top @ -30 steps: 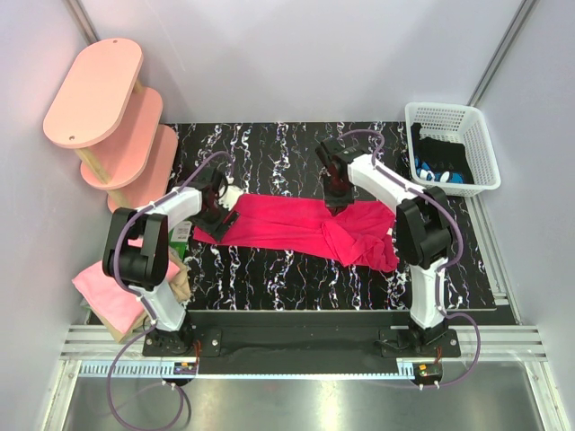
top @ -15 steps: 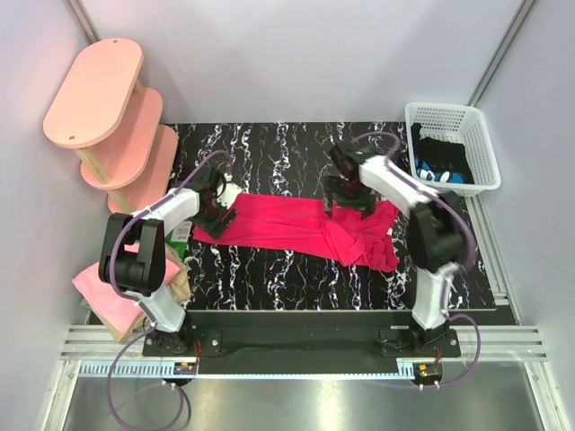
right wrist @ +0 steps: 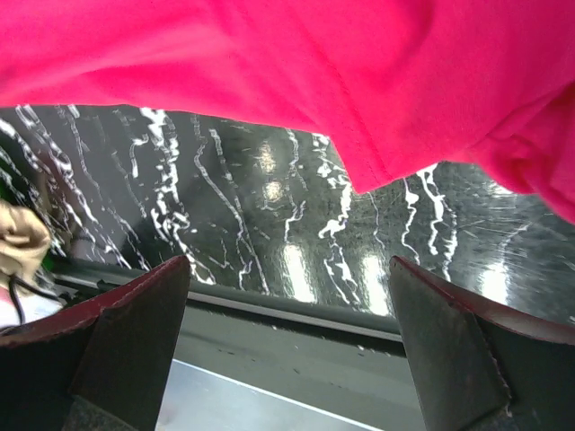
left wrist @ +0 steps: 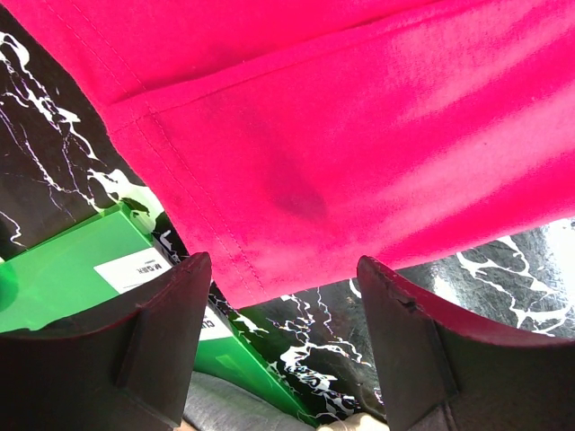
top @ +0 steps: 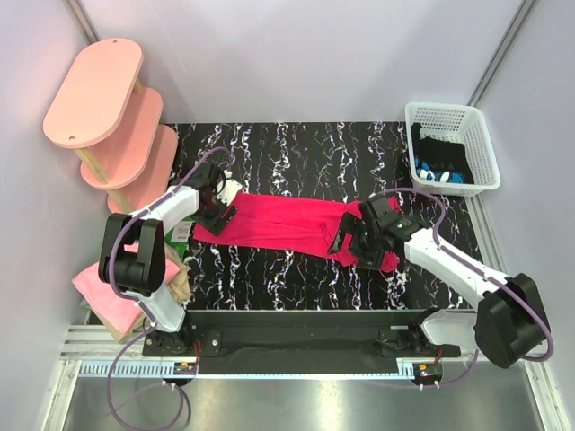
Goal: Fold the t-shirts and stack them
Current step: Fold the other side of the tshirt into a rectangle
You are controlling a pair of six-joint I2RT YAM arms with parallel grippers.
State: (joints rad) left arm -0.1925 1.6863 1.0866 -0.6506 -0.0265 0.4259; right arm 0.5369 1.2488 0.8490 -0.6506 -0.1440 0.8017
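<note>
The crimson t-shirt lies mid-worktop as a long narrow band, so I judge the fold about half done. Its ends are not yet brought together and nothing is stacked. A light pink shirt and a tan shirt wait at eight o'clock. The band's long axis runs nine to three, flat at nine and bunched at three. My left pincer hovers released over the flat end, and my right pincer is spread wide and empty over the bunch.
</note>
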